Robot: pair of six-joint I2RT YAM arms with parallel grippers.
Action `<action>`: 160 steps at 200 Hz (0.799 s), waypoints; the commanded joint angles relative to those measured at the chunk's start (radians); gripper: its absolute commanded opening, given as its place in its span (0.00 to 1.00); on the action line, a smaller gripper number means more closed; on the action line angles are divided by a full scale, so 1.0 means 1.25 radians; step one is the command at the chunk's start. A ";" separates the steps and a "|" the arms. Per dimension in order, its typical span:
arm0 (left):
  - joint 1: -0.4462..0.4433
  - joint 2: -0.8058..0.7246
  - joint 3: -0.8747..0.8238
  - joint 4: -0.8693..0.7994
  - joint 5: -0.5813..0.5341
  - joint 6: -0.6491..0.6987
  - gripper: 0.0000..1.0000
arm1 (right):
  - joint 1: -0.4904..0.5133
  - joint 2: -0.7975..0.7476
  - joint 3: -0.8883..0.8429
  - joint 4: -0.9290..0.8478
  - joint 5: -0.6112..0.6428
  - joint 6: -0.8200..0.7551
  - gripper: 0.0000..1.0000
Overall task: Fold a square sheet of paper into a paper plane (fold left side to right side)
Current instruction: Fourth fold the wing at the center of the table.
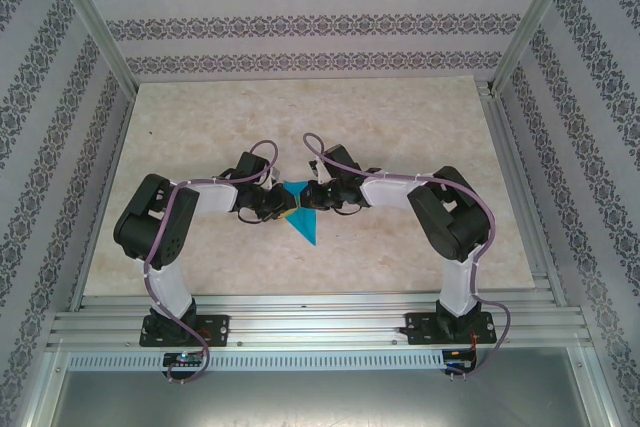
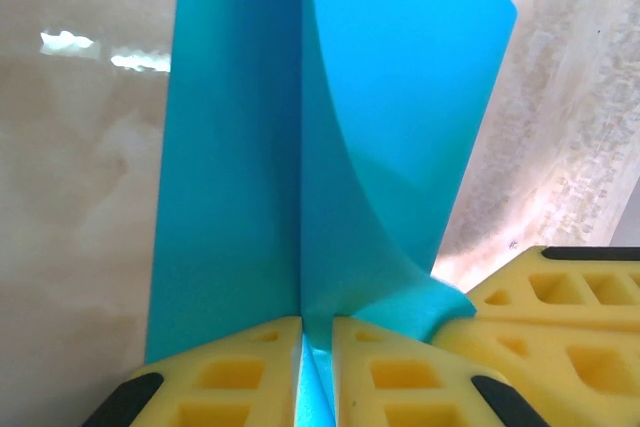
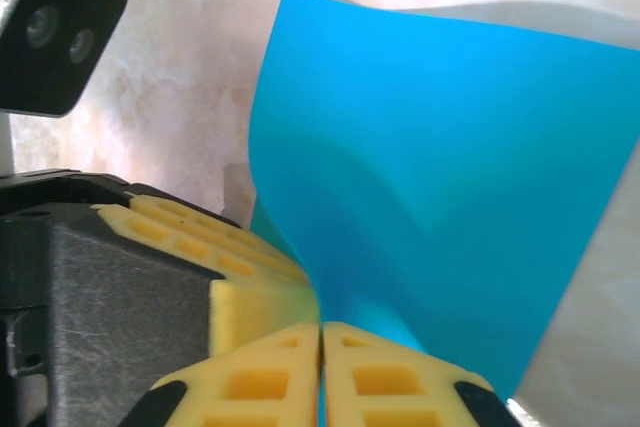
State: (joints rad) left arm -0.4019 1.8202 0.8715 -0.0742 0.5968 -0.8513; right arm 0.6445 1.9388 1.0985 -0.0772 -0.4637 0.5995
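The cyan-blue sheet of paper [image 1: 305, 223], folded into a pointed paper plane shape, hangs between both grippers at mid-table with its tip toward the near edge. My left gripper [image 1: 283, 209] is slightly open around it. In the left wrist view the paper [image 2: 380, 97] rises from the slightly open yellow jaws [image 2: 316, 342] with a straight crease and a curled right flap. My right gripper [image 1: 312, 195] is shut on the same paper [image 3: 450, 167], its jaws [image 3: 322, 342] pressed together on a lower corner. The other gripper's yellow fingers [image 3: 190, 232] touch close beside.
A pale marble tabletop [image 1: 400, 127] lies under the paper. Aluminium frame posts and patterned walls enclose it on three sides. A metal rail [image 1: 320, 322] carrying both arm bases runs along the near edge.
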 commanded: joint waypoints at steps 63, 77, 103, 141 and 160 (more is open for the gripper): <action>-0.012 0.020 0.008 -0.001 -0.026 0.016 0.22 | -0.029 -0.007 0.010 -0.015 0.028 -0.036 0.00; -0.011 0.023 0.006 0.002 -0.026 0.015 0.23 | -0.031 -0.008 0.010 -0.020 0.029 -0.039 0.00; -0.012 0.027 0.006 0.006 -0.025 0.013 0.24 | -0.035 -0.008 0.006 -0.024 0.033 -0.043 0.00; -0.012 0.029 0.007 0.005 -0.024 0.013 0.24 | -0.036 -0.015 -0.002 -0.028 0.042 -0.042 0.00; -0.013 0.030 0.006 0.006 -0.023 0.013 0.24 | -0.038 -0.024 -0.012 -0.027 0.048 -0.042 0.00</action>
State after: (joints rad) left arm -0.4026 1.8217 0.8738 -0.0673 0.6018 -0.8505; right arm 0.6060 1.9400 1.0973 -0.1123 -0.4377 0.5735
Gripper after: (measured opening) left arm 0.236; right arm 0.042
